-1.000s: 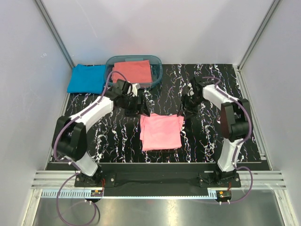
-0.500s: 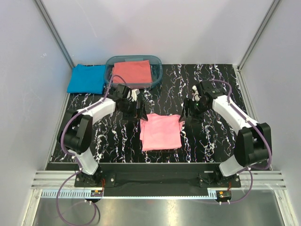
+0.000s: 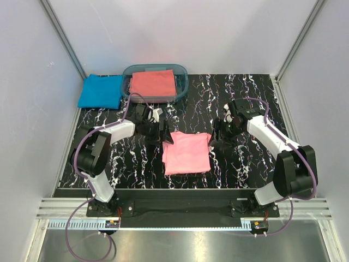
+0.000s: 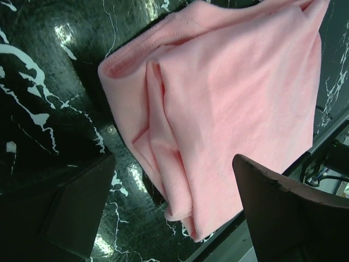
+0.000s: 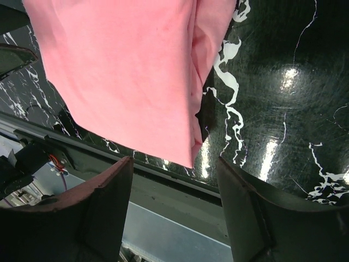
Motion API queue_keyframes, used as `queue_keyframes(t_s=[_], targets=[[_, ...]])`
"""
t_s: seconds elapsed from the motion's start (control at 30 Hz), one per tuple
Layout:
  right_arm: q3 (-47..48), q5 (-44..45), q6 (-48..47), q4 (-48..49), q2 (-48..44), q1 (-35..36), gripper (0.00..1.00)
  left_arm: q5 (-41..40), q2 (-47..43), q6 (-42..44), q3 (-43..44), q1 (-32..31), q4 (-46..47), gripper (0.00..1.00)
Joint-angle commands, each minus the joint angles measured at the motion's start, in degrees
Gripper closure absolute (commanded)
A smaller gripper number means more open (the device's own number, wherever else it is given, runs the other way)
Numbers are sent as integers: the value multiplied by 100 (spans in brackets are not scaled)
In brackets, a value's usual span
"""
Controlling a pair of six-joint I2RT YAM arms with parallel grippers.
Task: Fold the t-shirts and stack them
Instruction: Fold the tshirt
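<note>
Folded pink t-shirt (image 3: 187,153) lies flat mid-way across the desk (image 3: 136,164).
Both arms' jaws stand spread and empty beside its far corners, probably ready to regrasp for stacking; the blue t-shirt (image 3: 101,91) lies far left.

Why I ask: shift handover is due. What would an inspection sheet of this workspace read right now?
Surface: black, white-veined tabletop, glossy.
Job's things: pink t-shirt folded at the centre; blue t-shirt folded at the far left corner; coral-red t-shirt folded inside the tub; none stacked yet.
Clutter: clear bluish tub at the far edge.
Grippers: left pincer and right pincer both open, holding nothing, at the pink t-shirt's far corners.
Cables: purple cables loop along both arms, off the cloth.
Surroundings: plain white walls; metal frame rails along the sides and near edge.
</note>
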Motion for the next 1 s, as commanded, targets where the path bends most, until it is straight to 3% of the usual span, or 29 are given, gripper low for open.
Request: queue_keyframes(t_s=[0.0, 0.23, 0.33, 0.53, 0.63, 0.73, 0.77, 0.9, 0.97], targets=[[-21, -114, -49, 191, -68, 5, 31, -68, 205, -39, 80, 23, 320, 1], [102, -298, -154, 235, 11, 31, 33, -437, 145, -180, 1, 23, 153, 2], [330, -264, -330, 200, 82, 356, 33, -515, -161, -180, 27, 23, -109, 4], [647, 43, -506, 287, 38, 1250, 11, -1377, -1453, -574, 132, 251, -1163, 4], [787, 544, -637, 331, 55, 1901, 6, -1676, -2332, -908, 63, 444, -1551, 4], [893, 1536, -848, 393, 134, 2991, 2, -1869, -3246, -1321, -244, 629, -1973, 5], [894, 2174, -1005, 419, 169, 3629, 0, -1887, -3474, -1435, -350, 734, -2035, 6], [587, 3882, -1752, 1111, 240, 5027, 0, -1747, -4345, -2146, -956, 901, -2176, 9], [253, 4569, -2165, 1437, 354, 5356, 0, -1755, -4750, -2341, -1255, 945, -2316, 11]])
